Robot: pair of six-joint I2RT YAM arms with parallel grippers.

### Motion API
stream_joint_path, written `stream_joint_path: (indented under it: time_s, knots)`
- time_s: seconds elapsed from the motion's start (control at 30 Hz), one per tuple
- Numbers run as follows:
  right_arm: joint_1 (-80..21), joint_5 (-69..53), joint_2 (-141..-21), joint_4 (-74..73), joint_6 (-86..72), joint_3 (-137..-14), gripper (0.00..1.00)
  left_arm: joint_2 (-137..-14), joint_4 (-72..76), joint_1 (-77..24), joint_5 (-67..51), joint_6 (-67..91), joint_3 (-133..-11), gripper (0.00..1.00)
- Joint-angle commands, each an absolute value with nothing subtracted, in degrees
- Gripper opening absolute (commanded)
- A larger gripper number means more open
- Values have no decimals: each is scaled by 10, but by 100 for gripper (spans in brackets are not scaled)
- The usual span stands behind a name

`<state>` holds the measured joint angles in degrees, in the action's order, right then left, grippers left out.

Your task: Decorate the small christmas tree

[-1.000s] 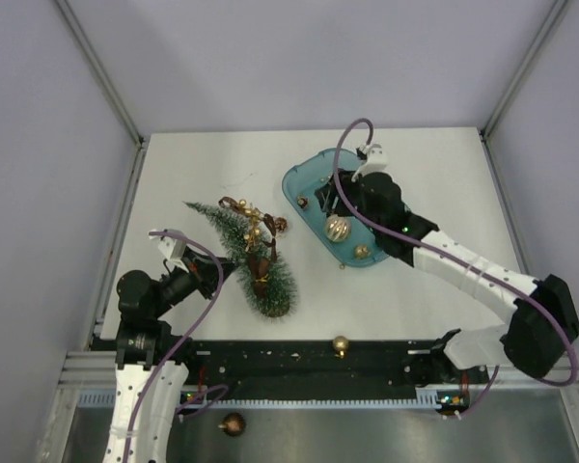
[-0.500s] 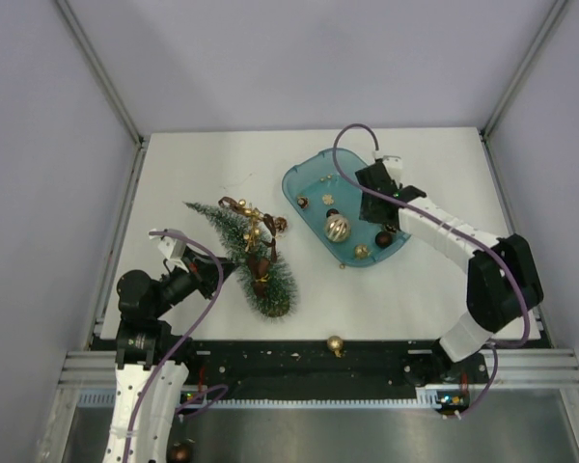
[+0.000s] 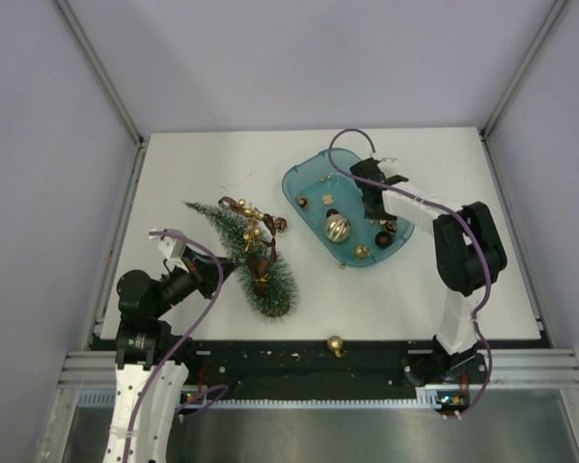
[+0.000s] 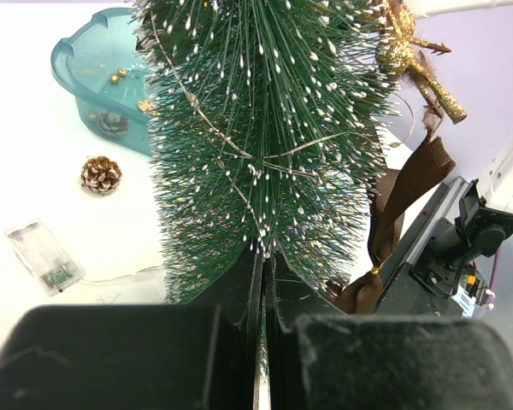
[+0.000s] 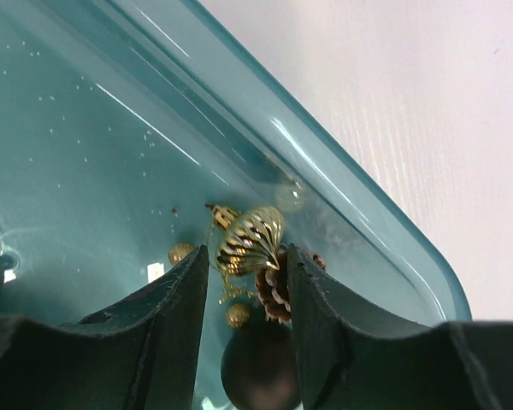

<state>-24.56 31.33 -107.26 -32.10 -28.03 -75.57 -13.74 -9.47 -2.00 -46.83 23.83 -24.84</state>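
The small christmas tree (image 3: 239, 246) stands upright on the table, with brown ribbon (image 3: 259, 270) and gold ornaments (image 3: 253, 224) on it. My left gripper (image 3: 215, 273) is shut on its bristles; in the left wrist view the tree (image 4: 265, 128) fills the space ahead of the closed jaws (image 4: 263, 256). My right gripper (image 3: 374, 207) is open inside the teal tray (image 3: 304, 178). In the right wrist view its fingers (image 5: 246, 256) straddle a ribbed gold ornament (image 5: 250, 239) and a pine cone (image 5: 274, 290), above a dark ball (image 5: 261, 363).
A large gold ribbed ball (image 3: 337, 229) and small baubles lie in the tray. A gold ball (image 3: 336, 343) sits at the table's front edge. The left wrist view shows a pine cone (image 4: 101, 174) and a clear battery box (image 4: 44, 256) on the table beside the tree.
My right arm folded back and its gripper moved to the tray's far right side. A dark ball on the front metal shelf rolled out of view. The left arm has not moved.
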Motion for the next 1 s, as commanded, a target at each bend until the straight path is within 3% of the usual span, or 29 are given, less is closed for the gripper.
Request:
stream_joint_path:
  time_s: [0.0,0.27,0.47,0.97]
  knots:
    - [-236,337,-1109,-318,-266,-806,42,-121,-79,-21,-464,235,-246,0]
    - [-230,330,-1148,-320,-261,-831,40,-120,-79,-20,-464,234,-245,0]
    - [-230,270,-1123,-311,-272,-825,10,-117,-80,-20,-463,234,-245,0]
    - [-245,127,-929,-248,-272,-739,11,-110,-77,-20,-461,236,-243,0]
